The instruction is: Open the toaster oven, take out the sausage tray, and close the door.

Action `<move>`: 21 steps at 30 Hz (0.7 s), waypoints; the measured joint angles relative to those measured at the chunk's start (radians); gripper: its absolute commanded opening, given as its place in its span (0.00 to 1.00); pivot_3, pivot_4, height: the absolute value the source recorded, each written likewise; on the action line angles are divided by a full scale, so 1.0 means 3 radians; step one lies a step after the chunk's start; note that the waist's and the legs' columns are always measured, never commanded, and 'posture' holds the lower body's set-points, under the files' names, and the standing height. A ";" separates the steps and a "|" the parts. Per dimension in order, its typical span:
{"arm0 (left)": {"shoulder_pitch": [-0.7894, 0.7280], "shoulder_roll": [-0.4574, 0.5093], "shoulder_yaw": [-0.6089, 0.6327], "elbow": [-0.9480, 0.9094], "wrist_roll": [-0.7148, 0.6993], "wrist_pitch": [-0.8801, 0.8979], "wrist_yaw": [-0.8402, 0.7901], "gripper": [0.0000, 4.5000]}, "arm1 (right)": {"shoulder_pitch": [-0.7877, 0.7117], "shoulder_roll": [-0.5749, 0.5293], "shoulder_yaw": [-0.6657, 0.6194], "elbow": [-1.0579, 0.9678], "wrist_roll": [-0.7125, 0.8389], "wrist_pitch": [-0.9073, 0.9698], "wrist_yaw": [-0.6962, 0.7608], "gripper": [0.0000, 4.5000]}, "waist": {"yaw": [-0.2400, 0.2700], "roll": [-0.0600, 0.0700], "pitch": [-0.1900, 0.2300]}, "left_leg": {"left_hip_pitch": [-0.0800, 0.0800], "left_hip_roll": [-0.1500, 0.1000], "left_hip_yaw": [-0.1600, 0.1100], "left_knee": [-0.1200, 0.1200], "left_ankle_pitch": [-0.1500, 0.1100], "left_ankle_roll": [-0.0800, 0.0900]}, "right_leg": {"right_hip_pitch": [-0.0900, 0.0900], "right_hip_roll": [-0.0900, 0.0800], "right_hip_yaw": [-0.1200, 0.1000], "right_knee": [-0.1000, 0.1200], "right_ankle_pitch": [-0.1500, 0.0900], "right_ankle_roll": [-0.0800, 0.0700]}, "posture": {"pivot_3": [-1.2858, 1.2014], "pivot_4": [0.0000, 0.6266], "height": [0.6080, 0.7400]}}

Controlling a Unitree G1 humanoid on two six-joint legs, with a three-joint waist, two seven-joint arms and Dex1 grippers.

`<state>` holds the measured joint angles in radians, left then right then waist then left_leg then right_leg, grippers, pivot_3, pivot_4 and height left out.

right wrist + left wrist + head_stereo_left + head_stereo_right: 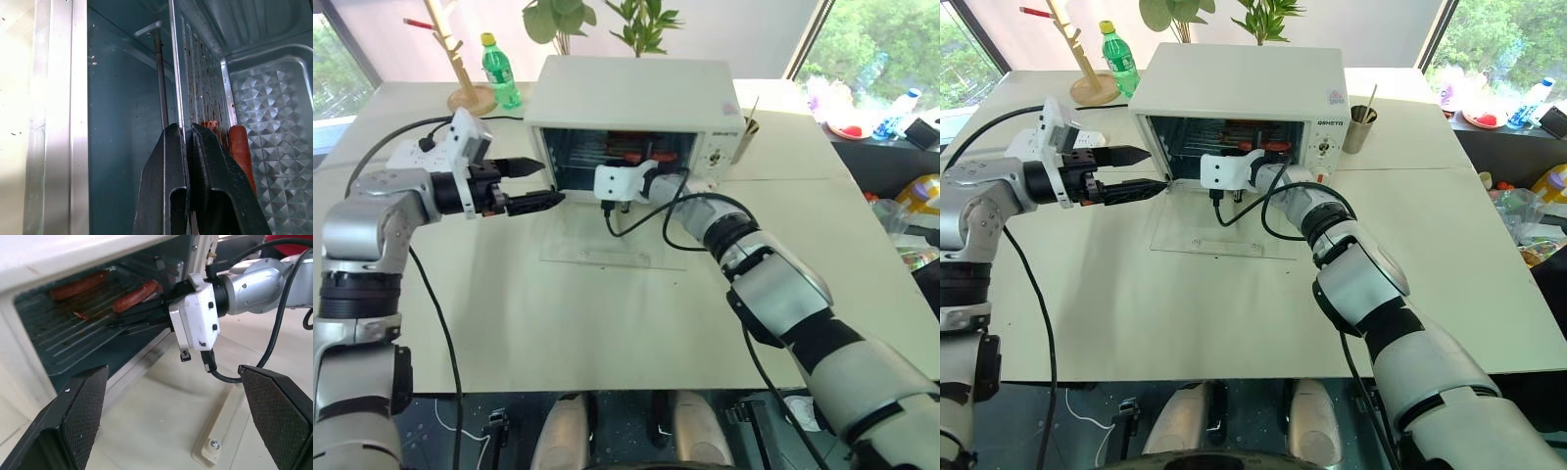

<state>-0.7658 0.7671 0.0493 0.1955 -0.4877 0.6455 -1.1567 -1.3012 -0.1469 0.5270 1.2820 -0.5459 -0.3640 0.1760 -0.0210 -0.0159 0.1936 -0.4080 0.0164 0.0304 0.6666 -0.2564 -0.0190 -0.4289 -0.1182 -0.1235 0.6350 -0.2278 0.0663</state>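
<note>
The white toaster oven (626, 93) stands at the back of the table. Its glass door (607, 257) is folded down flat onto the tabletop. Inside sits the silver sausage tray (73, 333) holding red sausages (134, 293). My right gripper (188, 128) reaches into the oven mouth and is shut on the tray's thin front rim (178, 88), next to a sausage (239, 152). Left of the oven opening, my left gripper (543, 183) hovers open with nothing between its fingers, pointing towards the opening.
A green bottle (499, 70) and a wooden stand (460, 59) are at the back left, with a white power strip (421, 152) behind my left wrist. A cup with sticks (747, 137) stands right of the oven. A cluttered side table (901, 127) lies far right.
</note>
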 measured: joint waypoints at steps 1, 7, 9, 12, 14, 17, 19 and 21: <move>-0.0062 -0.0019 -0.0026 0.0094 0.0024 -0.0023 -0.0036 1.00 | 0.0003 -0.0005 0.0000 0.0000 -0.0002 -0.0017 0.0000 0.01 | 0.0000 0.0000 0.0000 | 0.0000 0.0000 0.0000 0.0000 0.0000 0.0000 | 0.0000 0.0000 0.0000 0.0000 0.0000 0.0000 | 0.52 0.24 0.82; -0.0429 -0.0158 -0.0240 0.0755 0.0253 -0.0303 -0.0228 1.00 | 0.0062 -0.0049 -0.0001 -0.0104 -0.0008 -0.0083 0.0034 0.01 | 0.0000 0.0000 0.0000 | -0.0001 -0.0001 0.0003 -0.0001 0.0000 0.0000 | -0.0001 0.0000 0.0001 0.0009 0.0000 0.0000 | 0.52 0.24 0.82; -0.0579 -0.0225 -0.0271 0.1042 0.0359 -0.0432 -0.0283 1.00 | 0.0128 -0.0079 -0.0002 -0.0234 -0.0007 -0.0100 0.0064 0.01 | -0.0003 0.0000 0.0000 | -0.0001 -0.0001 0.0004 -0.0001 0.0000 0.0000 | -0.0003 0.0000 0.0001 0.0010 0.0000 0.0000 | 0.52 0.24 0.82; -0.0755 -0.0292 -0.0321 0.1341 0.0471 -0.0582 -0.0340 1.00 | 0.0261 -0.0144 -0.0015 -0.0476 -0.0004 -0.0118 0.0130 0.01 | -0.0008 0.0000 0.0000 | -0.0002 -0.0001 0.0005 -0.0002 0.0000 0.0000 | -0.0005 0.0000 0.0002 0.0013 0.0000 0.0000 | 0.52 0.24 0.82; -0.0845 -0.0332 -0.0343 0.1523 0.0533 -0.0675 -0.0395 1.00 | 0.0414 -0.0204 -0.0046 -0.0743 0.0003 -0.0118 0.0191 0.01 | -0.0010 -0.0001 0.0000 | -0.0002 -0.0001 0.0007 -0.0002 0.0000 0.0000 | -0.0006 0.0000 0.0003 0.0013 0.0000 0.0000 | 0.52 0.24 0.82; -0.0942 -0.0396 -0.0364 0.1744 0.0618 -0.0807 -0.0481 1.00 | 0.0737 -0.0337 -0.0087 -0.1342 0.0005 -0.0034 0.0342 0.01 | -0.0001 -0.0001 0.0000 | -0.0001 -0.0001 0.0007 0.0000 0.0000 0.0000 | -0.0006 0.0000 0.0004 0.0018 0.0000 0.0000 | 0.52 0.24 0.82; -0.0981 -0.0415 -0.0369 0.1844 0.0659 -0.0854 -0.0515 1.00 | 0.0892 -0.0384 -0.0100 -0.1650 0.0005 0.0048 0.0431 0.01 | -0.0003 -0.0001 0.0000 | 0.0000 -0.0001 0.0007 0.0001 0.0000 0.0000 | -0.0007 0.0000 0.0005 0.0022 0.0000 0.0000 | 0.52 0.24 0.82; -0.1012 -0.0433 -0.0369 0.1922 0.0701 -0.0912 -0.0543 1.00 | 0.1056 -0.0429 -0.0116 -0.1953 0.0005 0.0143 0.0521 0.01 | 0.0000 -0.0001 -0.0001 | 0.0000 -0.0001 0.0007 0.0001 -0.0001 0.0002 | -0.0007 0.0000 0.0005 0.0024 0.0000 0.0000 | 0.52 0.24 0.82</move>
<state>-1.0694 0.6372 -0.0614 0.7721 -0.2775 0.3719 -1.3196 -0.9843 -0.2756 0.4921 0.6962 -0.5443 -0.3211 0.3323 -0.0211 -0.0163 0.1934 -0.4079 0.0162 0.0325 0.6671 -0.2566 -0.0184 -0.4312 -0.1181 -0.1220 0.6421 -0.2278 0.0664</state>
